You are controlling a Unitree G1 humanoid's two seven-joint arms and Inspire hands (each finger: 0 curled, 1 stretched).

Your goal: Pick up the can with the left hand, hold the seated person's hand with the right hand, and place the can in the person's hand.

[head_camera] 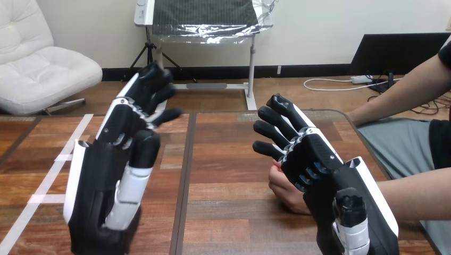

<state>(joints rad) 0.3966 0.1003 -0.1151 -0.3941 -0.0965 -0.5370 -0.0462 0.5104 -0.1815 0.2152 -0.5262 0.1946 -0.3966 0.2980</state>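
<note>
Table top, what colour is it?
The table is brown wood planks; head view.

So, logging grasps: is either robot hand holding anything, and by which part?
Nothing is held. The left hand is raised, open; the right hand, fingers straight, sits beside the person's hand without curling round it.

The left hand (103, 170) stands upright at the view's left, its palm turned inward toward the right hand. Its fingers (151, 85) reach up and away, almost straight and slightly spread, and its thumb (139, 159) rises in front of the palm.

The right hand (322, 159) is at the view's right, tilted to the left, with its fingers (274, 125) straight, fanned apart and pointing up and left. Its thumb (351, 218) sticks up near the bottom edge. The person's hand (284, 188), closed in a fist, sits just beside this hand's palm side and below its fingers; whether they touch is unclear.
</note>
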